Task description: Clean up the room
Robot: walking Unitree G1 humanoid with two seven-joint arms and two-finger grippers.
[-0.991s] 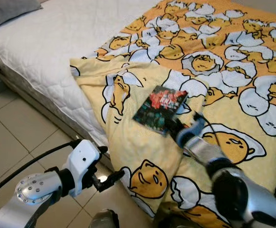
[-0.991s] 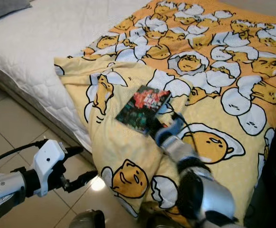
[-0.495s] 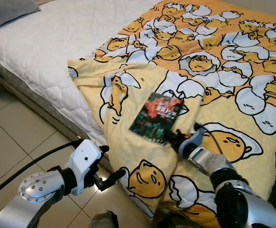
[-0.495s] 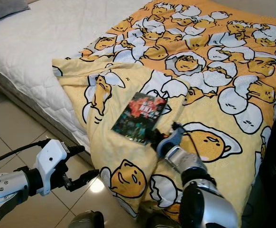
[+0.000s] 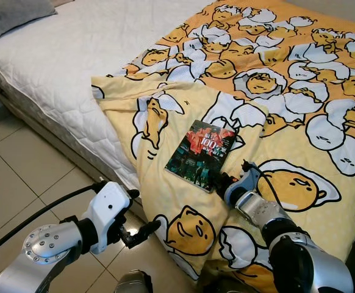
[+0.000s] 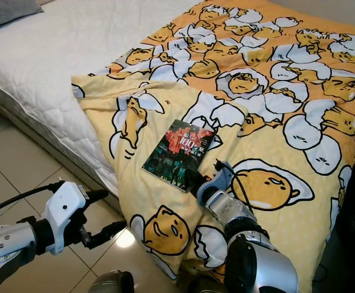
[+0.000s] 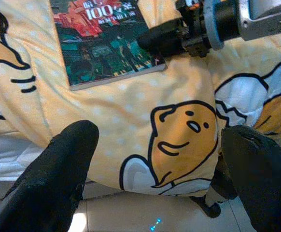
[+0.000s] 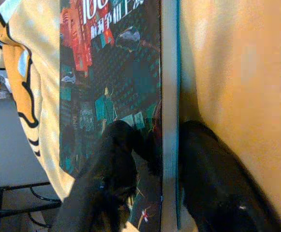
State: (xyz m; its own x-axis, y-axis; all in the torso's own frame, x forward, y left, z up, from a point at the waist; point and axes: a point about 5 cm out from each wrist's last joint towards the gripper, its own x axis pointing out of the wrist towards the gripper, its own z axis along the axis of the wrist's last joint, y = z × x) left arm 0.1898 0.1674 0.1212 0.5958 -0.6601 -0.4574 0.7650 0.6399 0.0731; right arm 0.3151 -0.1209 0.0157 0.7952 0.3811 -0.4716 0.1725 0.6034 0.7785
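Observation:
A paperback book point(image 5: 200, 154) with a dark cover and white lettering over red artwork lies flat on a yellow cartoon-egg blanket point(image 5: 299, 91) near the bed's edge. My right gripper point(image 5: 217, 180) is at the book's near corner. In the right wrist view one finger point(image 8: 116, 159) rests on the cover and the other sits past the page edge, so the gripper is shut on the book point(image 8: 111, 72). My left gripper point(image 5: 142, 212) hangs open over the floor beside the bed, and its two fingers point(image 7: 63, 169) stand wide apart with nothing between them.
The blanket drapes over the bed's side towards the tiled floor point(image 5: 25, 171). A bare white mattress point(image 5: 74, 55) lies to the left, with a grey pillow point(image 5: 13, 12) at its far corner. A black cable point(image 5: 43, 213) trails from my left arm.
My right arm has drawn back towards me with its gripper at the book's near corner, and the book has slid slightly nearer along the blanket. The left arm has barely moved.

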